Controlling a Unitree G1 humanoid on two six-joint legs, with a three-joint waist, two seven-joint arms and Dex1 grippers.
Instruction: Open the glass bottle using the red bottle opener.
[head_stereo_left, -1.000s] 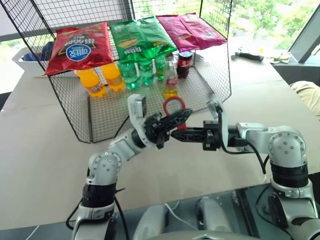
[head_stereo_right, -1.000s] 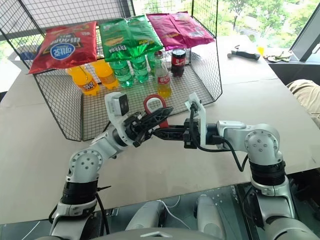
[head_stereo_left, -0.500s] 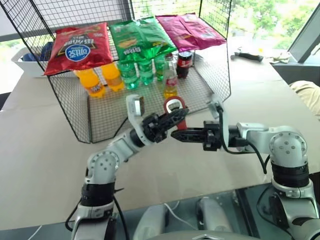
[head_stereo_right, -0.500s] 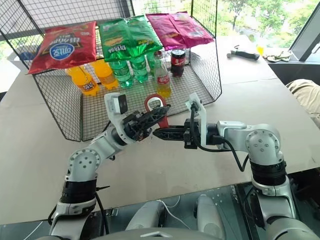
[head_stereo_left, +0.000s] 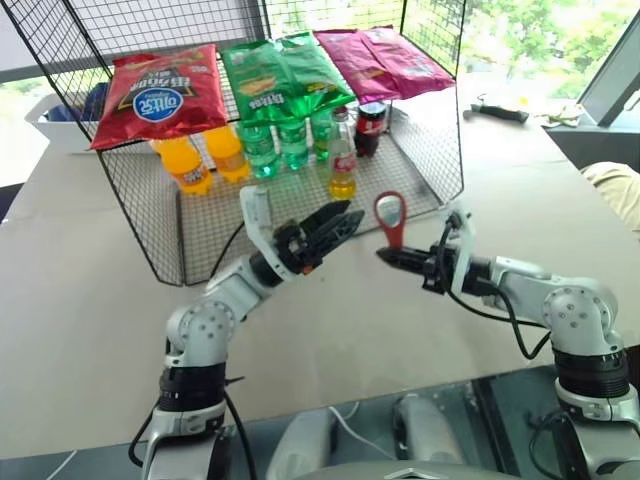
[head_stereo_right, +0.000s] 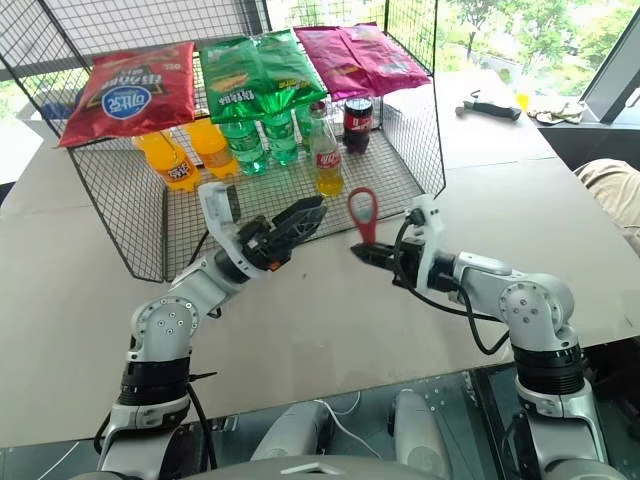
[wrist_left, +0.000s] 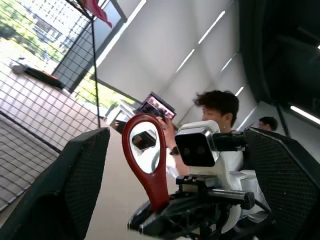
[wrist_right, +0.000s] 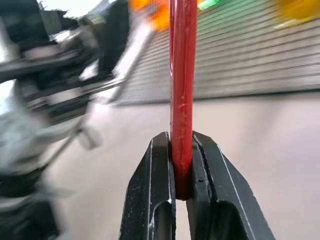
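The glass bottle (head_stereo_left: 342, 160), with yellow liquid and a red-and-white label, stands upright on the wire rack floor in front of the green bottles. My right gripper (head_stereo_left: 386, 256) is shut on the handle of the red bottle opener (head_stereo_left: 388, 214), whose ring head points up, above the table in front of the rack. The right wrist view shows the opener (wrist_right: 182, 75) edge-on between the shut fingers (wrist_right: 157, 200). My left gripper (head_stereo_left: 340, 218) hangs open and empty just left of the opener, apart from it. In the left wrist view the opener (wrist_left: 145, 165) stands between my spread fingers (wrist_left: 75, 190).
The wire rack (head_stereo_left: 430, 150) carries chip bags (head_stereo_left: 160, 92) on its upper shelf, with orange soda bottles (head_stereo_left: 185, 165), green bottles (head_stereo_left: 262, 148) and a dark cola bottle (head_stereo_left: 370, 125) below. A tool (head_stereo_left: 500, 110) lies far right. A person (wrist_left: 217, 107) shows behind.
My left gripper has opened and let go of the opener's ring. The right gripper has carried the opener to the right and forward, away from the left gripper, and now holds it upright.
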